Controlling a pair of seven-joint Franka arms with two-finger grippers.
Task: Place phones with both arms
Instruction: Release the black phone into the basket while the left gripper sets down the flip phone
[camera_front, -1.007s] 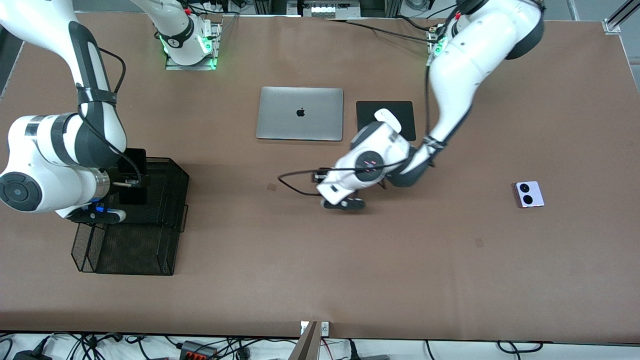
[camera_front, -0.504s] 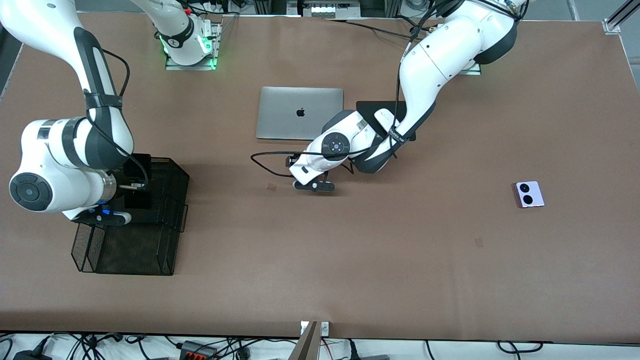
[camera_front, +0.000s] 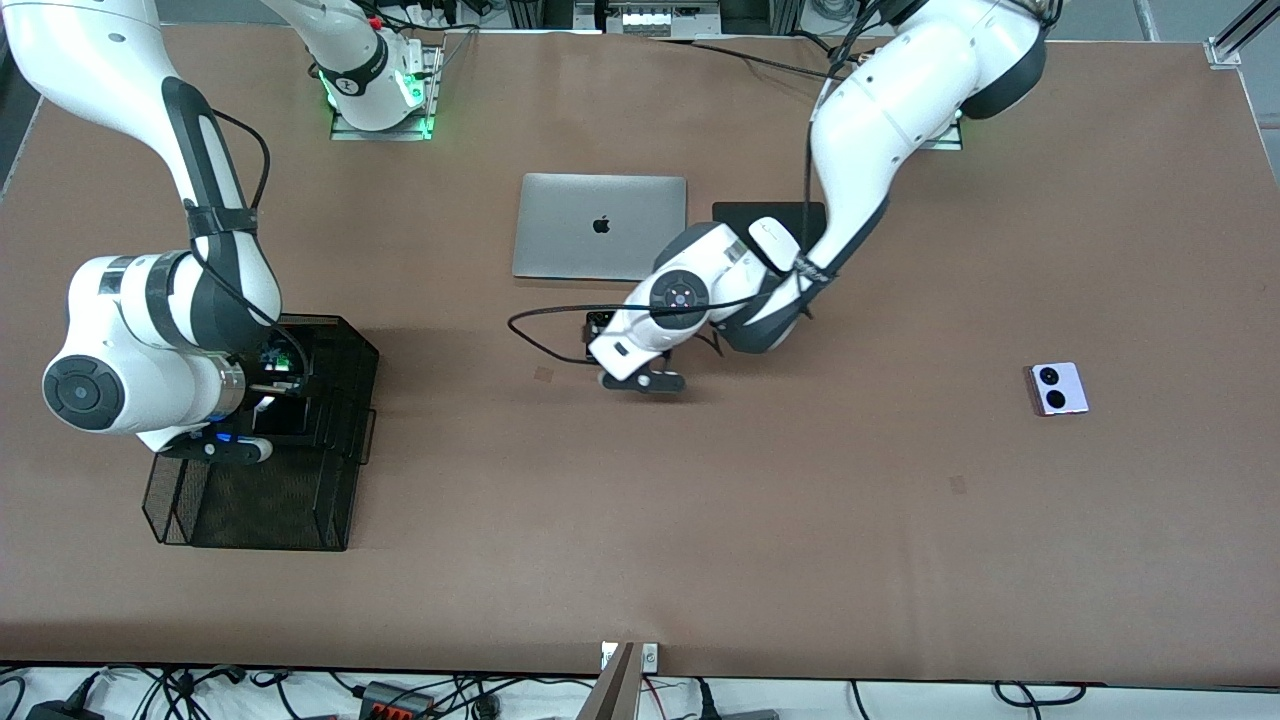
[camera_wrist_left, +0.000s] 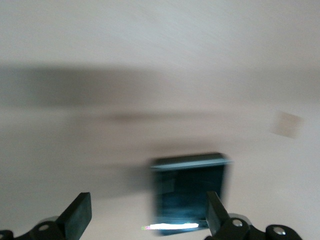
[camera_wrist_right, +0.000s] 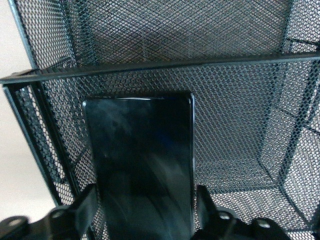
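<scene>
My left gripper (camera_wrist_left: 147, 217) hangs low over the middle of the table (camera_front: 800, 520), open, and shows as left gripper (camera_front: 604, 346) from the front. A small squarish black phone (camera_wrist_left: 190, 187) lies flat on the table close to one finger (camera_wrist_left: 216, 212); the phone (camera_front: 597, 323) peeks out from under the hand. In the black mesh basket (camera_wrist_right: 235, 125), my right gripper (camera_wrist_right: 147, 207) stands open, a long slim black phone (camera_wrist_right: 140, 160) between its fingers with thin gaps either side. The right gripper (camera_front: 275, 378) is over the basket (camera_front: 260, 510). A lilac-white phone (camera_front: 1058, 388) lies toward the left arm's end.
A shut silver laptop (camera_front: 600, 227) lies near the arms' bases. Beside it a white mouse (camera_front: 773, 237) sits on a black pad (camera_front: 745, 215), partly covered by the left arm. The basket stands at the right arm's end.
Both grippers have opened. The left one let go of the small black phone on the table after swinging toward the right arm's end. The right one released the long phone in the basket.
</scene>
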